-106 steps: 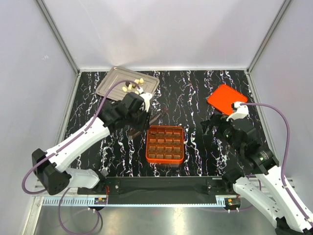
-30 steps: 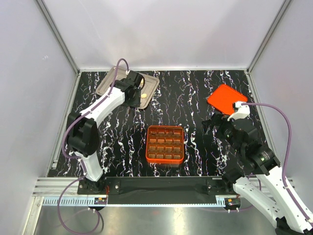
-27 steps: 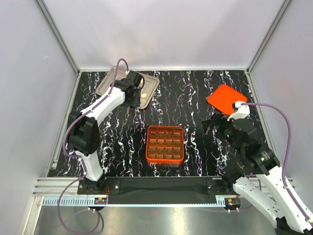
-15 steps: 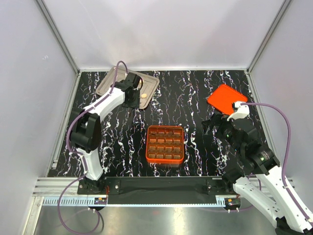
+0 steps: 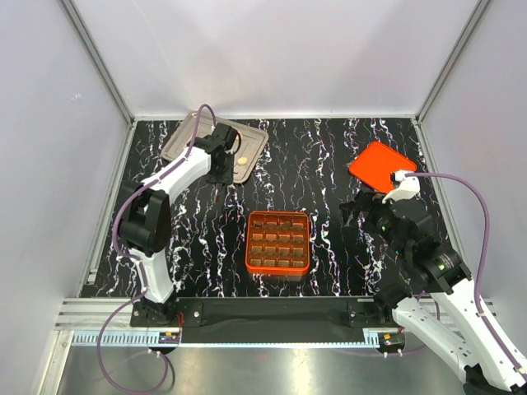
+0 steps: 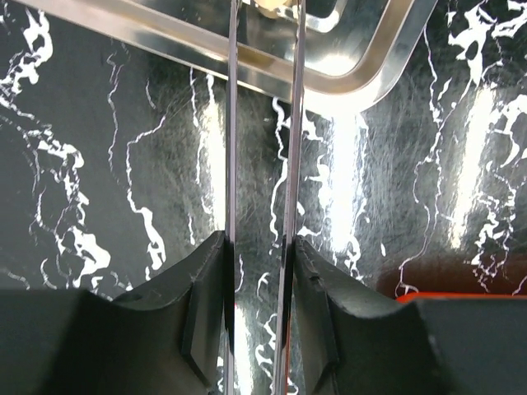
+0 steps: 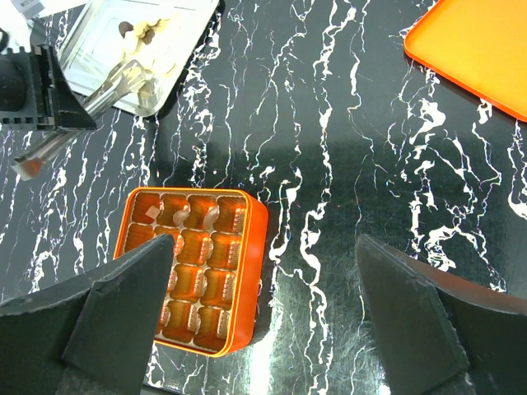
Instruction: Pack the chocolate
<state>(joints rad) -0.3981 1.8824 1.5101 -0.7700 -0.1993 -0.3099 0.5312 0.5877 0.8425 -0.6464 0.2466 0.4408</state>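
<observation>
Chocolate (image 7: 151,30) lies in the metal tray (image 5: 177,144) at the bench's far-left corner, with the tips of the metal tongs (image 7: 122,82) over it.

The left gripper (image 6: 255,247) is clamped on the tongs. In its wrist view their thin blades cross the tray's rim to a cream piece cut off by the frame edge, so I cannot tell whether it is pinched. Only the right wrist view shows several cream pieces and one dark one; from above, a single cream piece shows. The orange box (image 5: 278,243) sits mid-bench toward the near edge, and the orange lid (image 5: 381,167) is near the right edge. The right gripper (image 5: 356,212) hangs spread wide, holding nothing.
</observation>
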